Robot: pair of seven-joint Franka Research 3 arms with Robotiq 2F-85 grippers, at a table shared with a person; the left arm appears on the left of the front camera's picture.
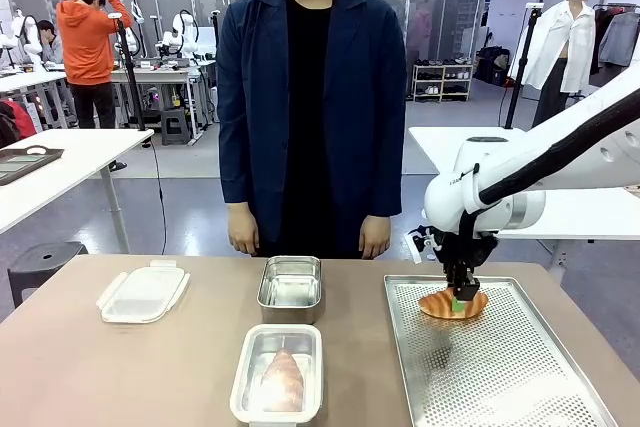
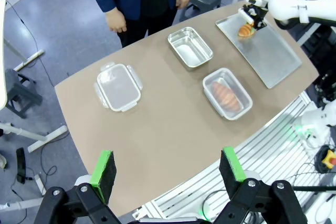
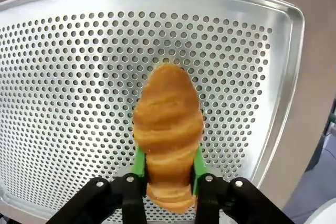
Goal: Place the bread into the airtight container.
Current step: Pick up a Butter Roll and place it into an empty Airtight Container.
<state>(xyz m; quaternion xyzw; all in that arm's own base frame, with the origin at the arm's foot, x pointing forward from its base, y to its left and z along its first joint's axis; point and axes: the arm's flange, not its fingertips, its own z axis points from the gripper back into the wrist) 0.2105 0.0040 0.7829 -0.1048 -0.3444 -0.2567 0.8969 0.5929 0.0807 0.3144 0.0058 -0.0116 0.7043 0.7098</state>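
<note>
**No legible text in any view**

No word, number, brand or sign can be read here. The perforated tray [image 1: 500, 367] at the right edge of the bench [image 1: 150, 377] is bare metal. The steel container [image 1: 265, 292] at the middle is also bare. The clip lid [image 1: 143, 294] toward the left edge and the airtight container [image 1: 243, 377] at the near edge carry no label. The white arm casing [image 1: 520, 172] has no marking that can be made out.

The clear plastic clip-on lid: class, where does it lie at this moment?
In the front view, the clear plastic clip-on lid lies on the robot's left, beside and apart from the empty rectangular steel container.
</note>
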